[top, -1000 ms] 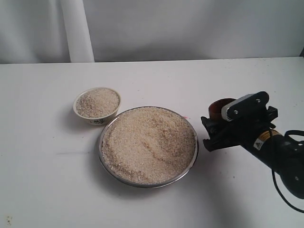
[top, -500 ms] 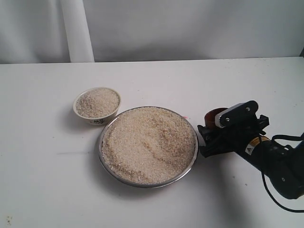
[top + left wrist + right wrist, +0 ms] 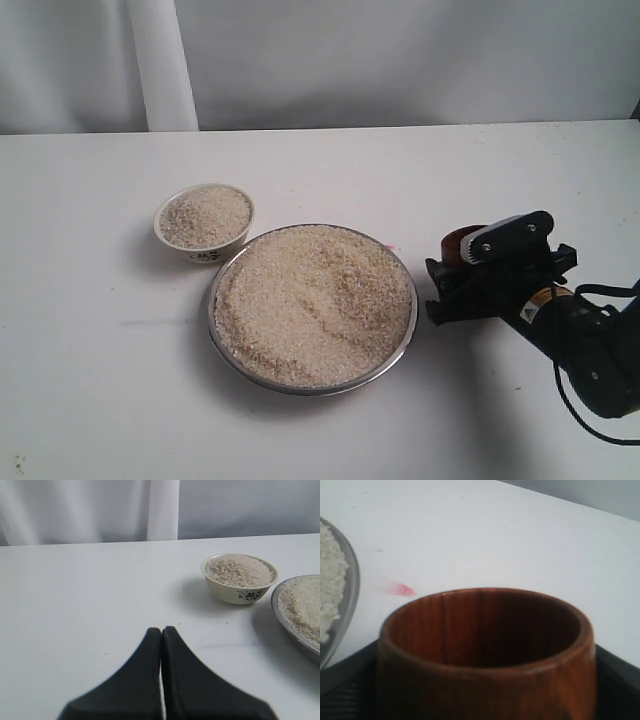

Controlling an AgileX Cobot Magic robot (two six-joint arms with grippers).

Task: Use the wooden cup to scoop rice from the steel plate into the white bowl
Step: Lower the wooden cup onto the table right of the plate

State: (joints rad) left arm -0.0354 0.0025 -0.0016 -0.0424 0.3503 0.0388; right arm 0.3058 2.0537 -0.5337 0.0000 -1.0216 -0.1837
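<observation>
Grips the wooden cup between the right gripper's black fingers, 1 on each side of the cup's wall, mouth upward, dark reddish inside facing the wrist camera. Sits low over the white table, just right of the steel plate and apart from its rim. Cannot tell whether the cup's base touches the table.

On the plate, a broad mound of rice spreading nearly to the rim. Just beside the plate, up and to the left in the exterior view, the white bowl, filled with rice to the brim, dark pattern on its outer side.

On the table between cup and plate, a small pink mark.

Shows the left gripper only in its own wrist view: 2 dark fingers pressed flat together, above bare table, well apart from the bowl.
</observation>
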